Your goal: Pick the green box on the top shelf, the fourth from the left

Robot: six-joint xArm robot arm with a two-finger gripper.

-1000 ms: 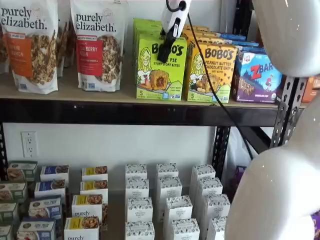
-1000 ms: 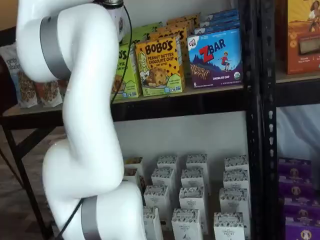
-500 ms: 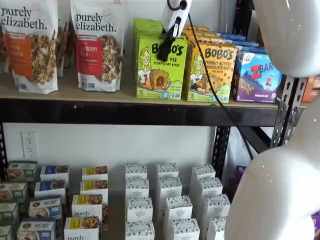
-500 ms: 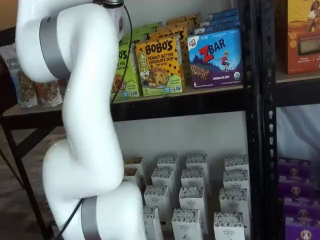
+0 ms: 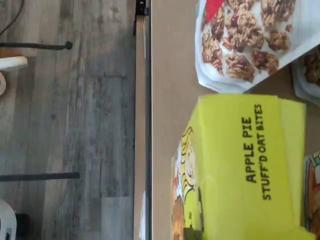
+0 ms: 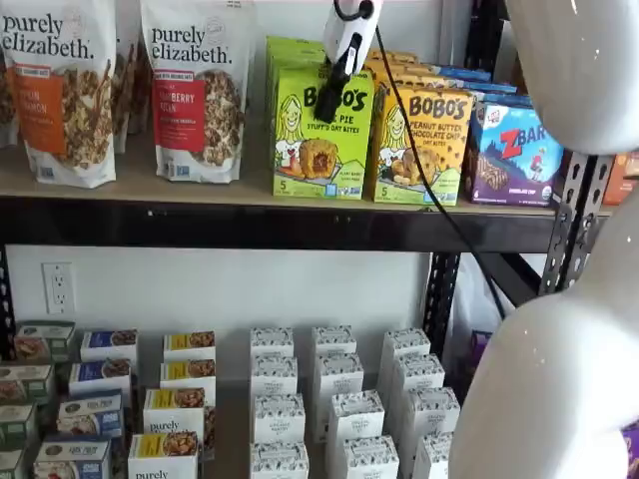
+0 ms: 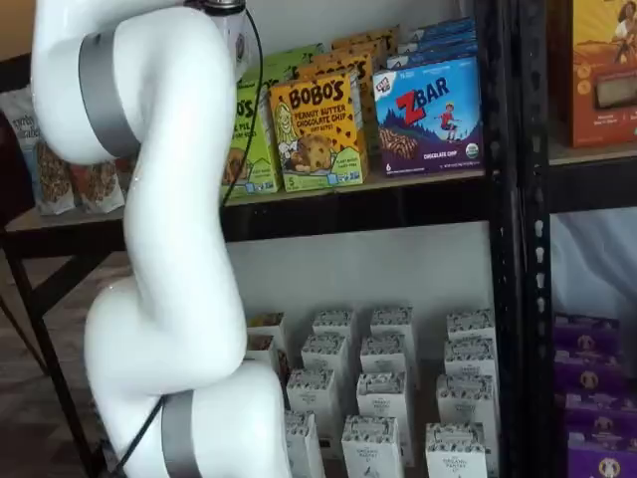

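Observation:
The green box (image 6: 319,150) is a lime-green Bobo's Apple Pie carton at the front of a row of identical ones on the top shelf (image 6: 250,225). In a shelf view my gripper (image 6: 327,100) hangs from the upper edge with its black fingers in front of the box's upper face. The fingers show side-on, with no gap visible. In a shelf view the box (image 7: 254,149) is half hidden behind my arm (image 7: 159,249). The wrist view looks down on the box's top (image 5: 240,165), near the shelf board's front edge (image 5: 170,100).
Granola bags (image 6: 195,90) stand to the left of the green box. An orange-yellow Bobo's box (image 6: 419,150) and a blue ZBar box (image 6: 514,155) stand to its right. Small white cartons (image 6: 334,399) fill the lower shelf. A black upright (image 6: 574,220) stands at right.
The black fingers have dropped slightly lower over the green box's front. The boxes have not moved.

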